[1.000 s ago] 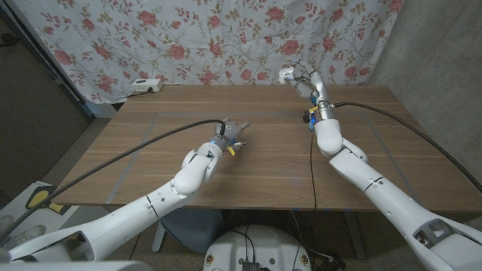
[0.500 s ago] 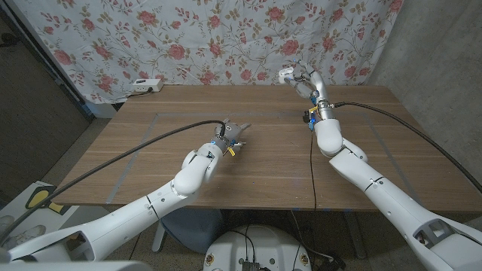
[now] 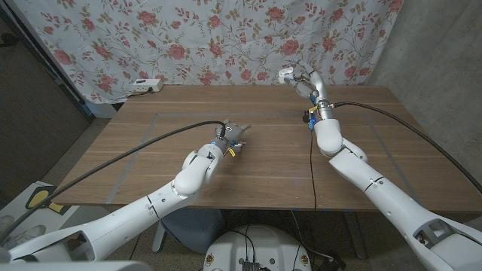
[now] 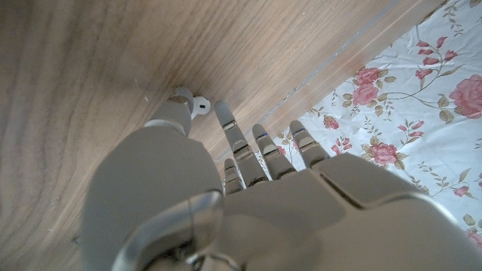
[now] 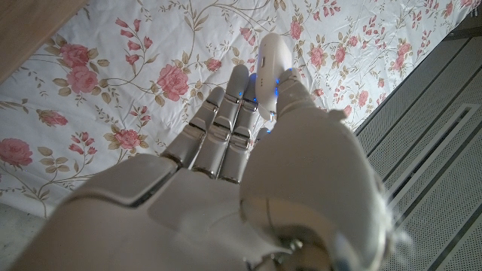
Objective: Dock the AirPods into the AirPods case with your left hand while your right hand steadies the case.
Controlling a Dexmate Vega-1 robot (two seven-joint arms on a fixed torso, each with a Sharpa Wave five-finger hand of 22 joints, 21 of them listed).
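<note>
Worktop point(image 3: 151, 158) of brown wood runs across the head view, with a flowered cloth point(image 3: 188, 38) hung behind it and a white power strip point(image 3: 146, 86) at its far left edge. From the lower left corner the left arm reaches to the middle of the wood, where the left hand point(image 3: 230, 135) sits low over the surface with its fingers bunched forward; the earbud is too small to make out from here. The right arm rises from the lower right corner and lifts the right hand point(image 3: 301, 77) above the far edge, in front of the cloth, where it grips a small white AirPods case point(image 3: 286, 74), well apart from the left hand. Along the back of the left hand point(image 4: 248, 196), the left wrist view shows one white AirPod point(image 4: 200, 107) lying on the wood, with the thumb tip touching it on one side and a fingertip just beside it on the other; whether it is truly pinched cannot be told, and the other fingers reach out side by side. Seen from the right wrist view, the right hand point(image 5: 248, 165) clamps the case point(image 5: 269, 68) between thumb and fingertips against the flowered cloth, the case standing on end and looking closed.
</note>
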